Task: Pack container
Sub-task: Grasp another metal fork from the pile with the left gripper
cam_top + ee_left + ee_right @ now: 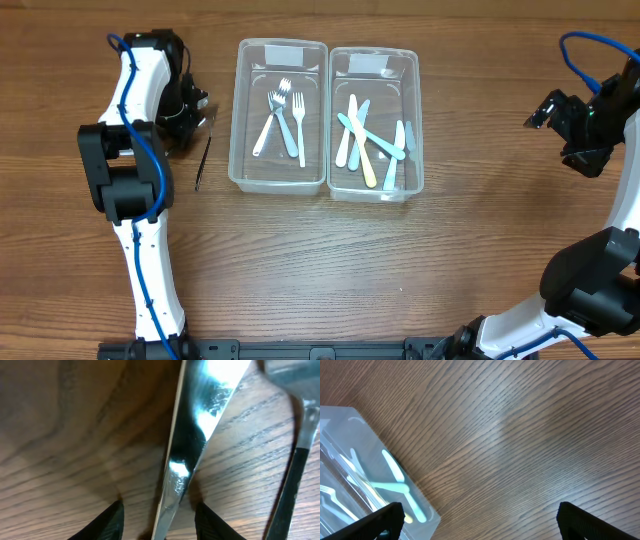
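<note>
- We are holding the left gripper (160, 521) low over the worktop (65, 435), partly open, its fingers standing on either side of a metal knife (186, 455). A gap is showing on each side, narrower on the right, so we are judging the knife as not yet clamped.
- The knife is lying flat on the worktop, well apart from both containers. A black-handled utensil (294, 475) is lying just beside it.
- We are keeping the right gripper (481, 522) fully open and empty over bare worktop, right of the containers.
- The left container (236, 120) is holding forks. The right container (418, 120) is holding knives.
- Risk: the blade is thin, smooth and flat. If the fingers are meeting it off-centre, it may be pivoting or sliding out instead of lifting.
- Risk: fingertips pressing on the worktop may be scraping rather than getting under the edges.
- Risk: the neighbouring utensil may be getting nudged or caught in the pinch.
- Risk: a loose hold may be dropping the knife short of the right container.
</note>
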